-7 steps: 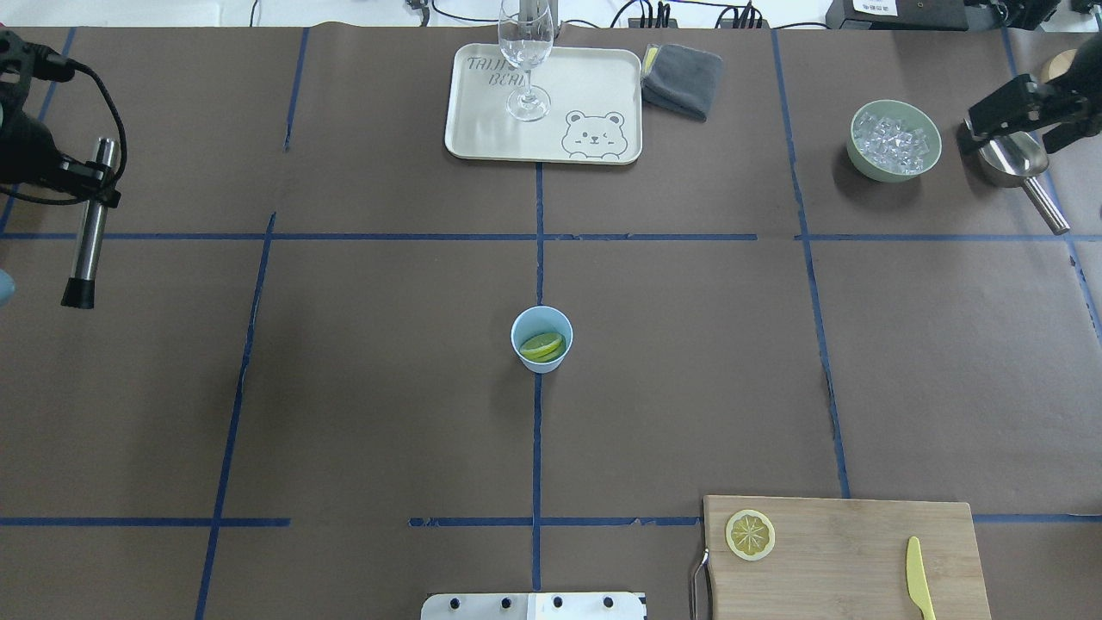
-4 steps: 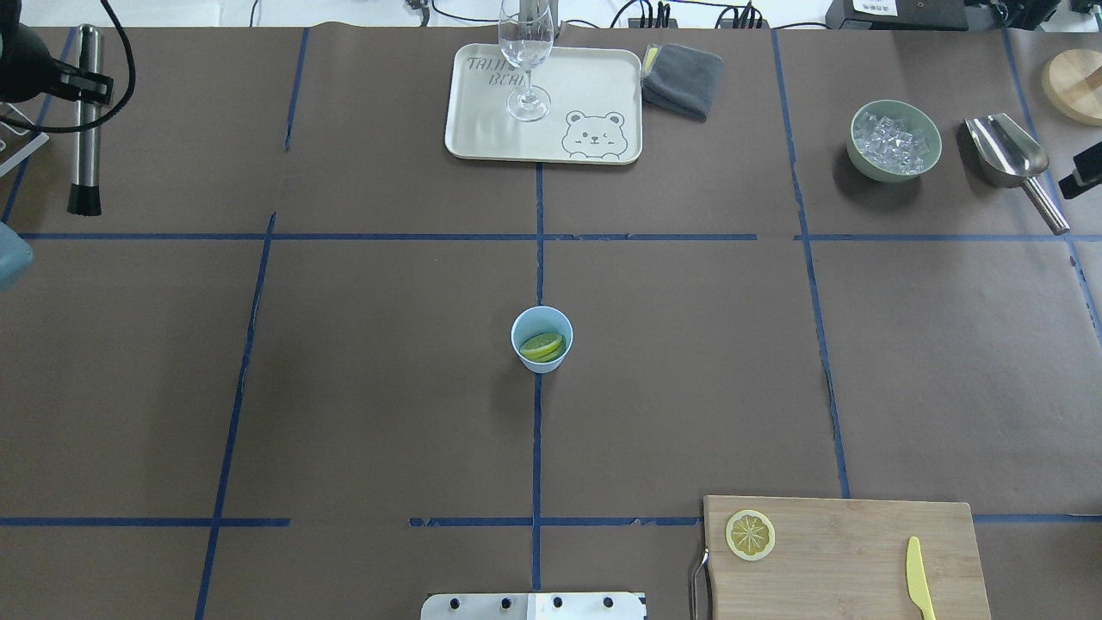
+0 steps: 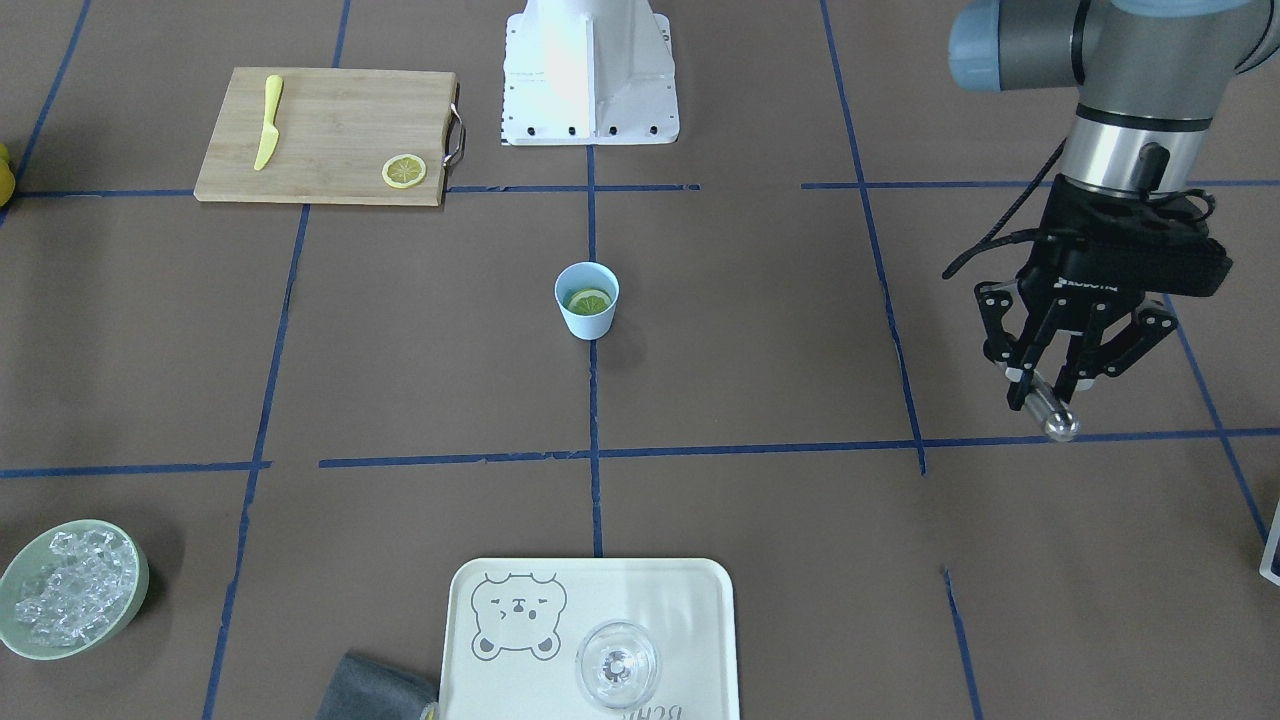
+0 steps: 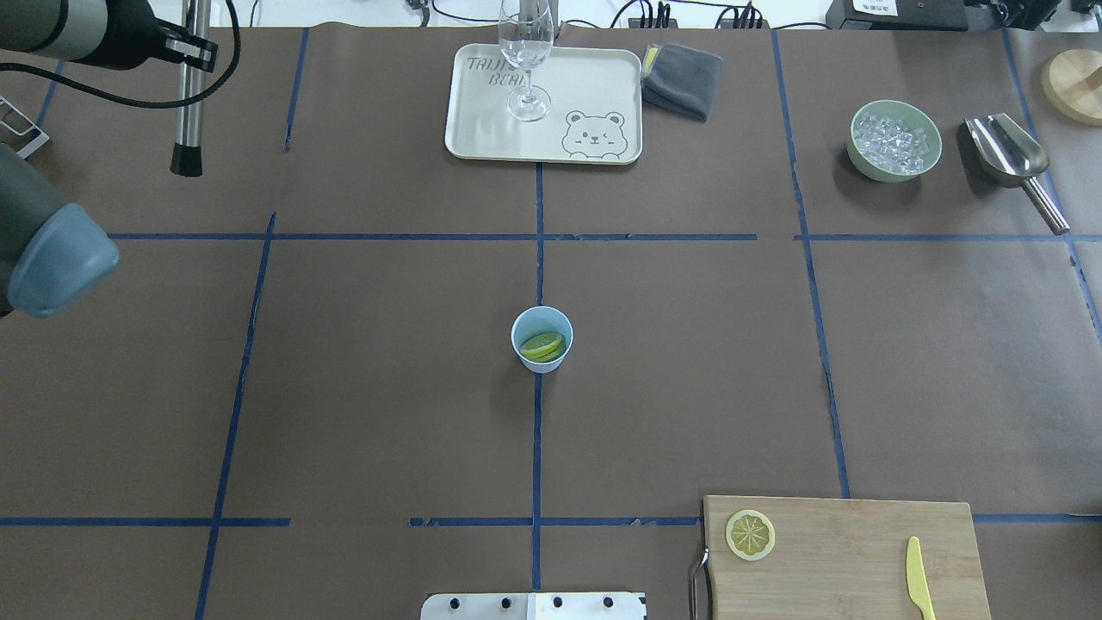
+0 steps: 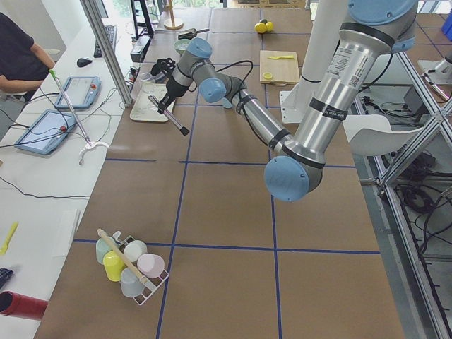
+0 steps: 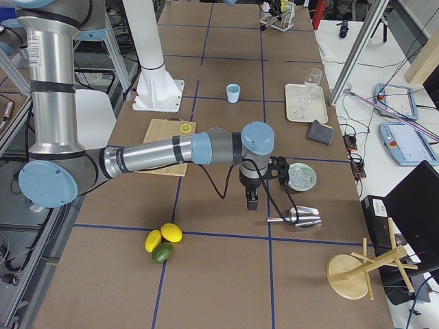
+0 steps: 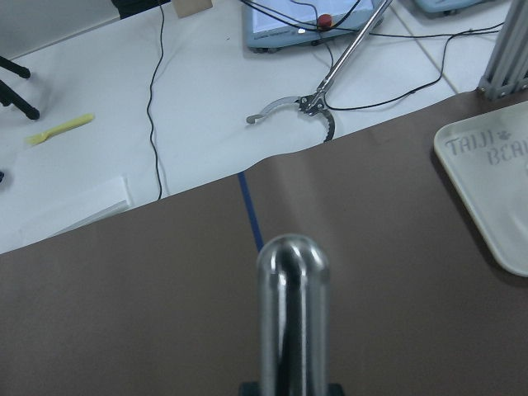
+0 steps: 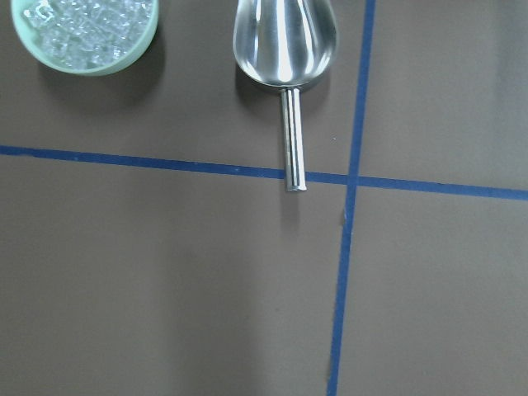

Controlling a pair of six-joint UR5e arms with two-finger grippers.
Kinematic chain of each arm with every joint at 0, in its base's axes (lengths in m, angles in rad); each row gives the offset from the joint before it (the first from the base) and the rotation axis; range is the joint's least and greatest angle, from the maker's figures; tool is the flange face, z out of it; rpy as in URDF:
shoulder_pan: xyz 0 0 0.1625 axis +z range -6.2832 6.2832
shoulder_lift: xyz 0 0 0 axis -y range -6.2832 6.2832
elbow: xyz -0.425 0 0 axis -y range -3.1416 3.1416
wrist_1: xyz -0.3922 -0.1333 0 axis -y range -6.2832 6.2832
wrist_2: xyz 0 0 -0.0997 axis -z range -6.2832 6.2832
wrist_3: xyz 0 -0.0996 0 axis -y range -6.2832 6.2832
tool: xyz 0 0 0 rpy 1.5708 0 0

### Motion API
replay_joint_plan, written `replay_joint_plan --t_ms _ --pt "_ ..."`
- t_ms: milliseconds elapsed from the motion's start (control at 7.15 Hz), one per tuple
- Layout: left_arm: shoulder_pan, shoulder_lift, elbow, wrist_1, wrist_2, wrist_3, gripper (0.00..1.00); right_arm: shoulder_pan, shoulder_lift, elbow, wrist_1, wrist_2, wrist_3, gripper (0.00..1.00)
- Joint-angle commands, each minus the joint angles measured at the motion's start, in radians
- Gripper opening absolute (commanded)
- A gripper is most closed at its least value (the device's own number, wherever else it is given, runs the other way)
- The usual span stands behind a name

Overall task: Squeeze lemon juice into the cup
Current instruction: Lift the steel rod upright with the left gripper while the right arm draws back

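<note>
The light-blue cup [image 4: 541, 339] stands at the table's middle with lemon slices [image 4: 541, 347] inside; it also shows in the front view [image 3: 587, 300]. Another lemon slice [image 4: 750, 534] lies on the wooden cutting board [image 4: 852, 551]. My left gripper [image 4: 196, 50] is at the far left, well away from the cup, shut on a steel muddler rod [image 4: 188, 103] that hangs black tip down; the front view [image 3: 1045, 395] shows the fingers clamped on it. My right gripper [image 6: 251, 199] shows only in the right side view, near the scoop; I cannot tell if it is open.
A tray [image 4: 594, 86] with a stemmed glass [image 4: 525, 52] and a grey cloth [image 4: 684, 79] sit at the far middle. A green bowl of ice [image 4: 895, 176] and a steel scoop [image 4: 1009, 155] lie far right. A yellow knife [image 4: 918, 575] lies on the board.
My left arm has carried the rod from the left edge toward the far side and to the right. My right gripper has moved off the scoop and out of the overhead view.
</note>
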Motion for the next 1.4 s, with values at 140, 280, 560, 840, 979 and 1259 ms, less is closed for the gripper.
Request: replay_joint_plan --t_ms 140,280,560,840,979,1259 --pt "0.009 -0.014 -0.05 -0.213 0.016 -0.022 0.0 0.033 0.006 -0.075 0.002 0.003 -0.013 1.0" --pt "0.021 -0.014 -0.068 -0.282 0.014 -0.124 0.0 0.032 0.006 -0.079 0.01 0.004 -0.01 1.0" --pt "0.099 -0.016 -0.07 -0.394 0.06 -0.211 0.0 0.032 -0.006 -0.157 0.158 0.009 -0.003 1.0" --pt "0.235 -0.016 -0.073 -0.447 0.293 -0.256 0.0 0.03 0.006 -0.246 0.273 0.01 0.002 1.0" --pt "0.292 -0.017 -0.093 -0.45 0.392 -0.274 0.0 0.029 0.008 -0.25 0.274 0.012 0.005 1.0" --pt "0.401 -0.016 -0.099 -0.564 0.535 -0.279 0.0 0.029 0.008 -0.244 0.274 0.015 0.046 1.0"
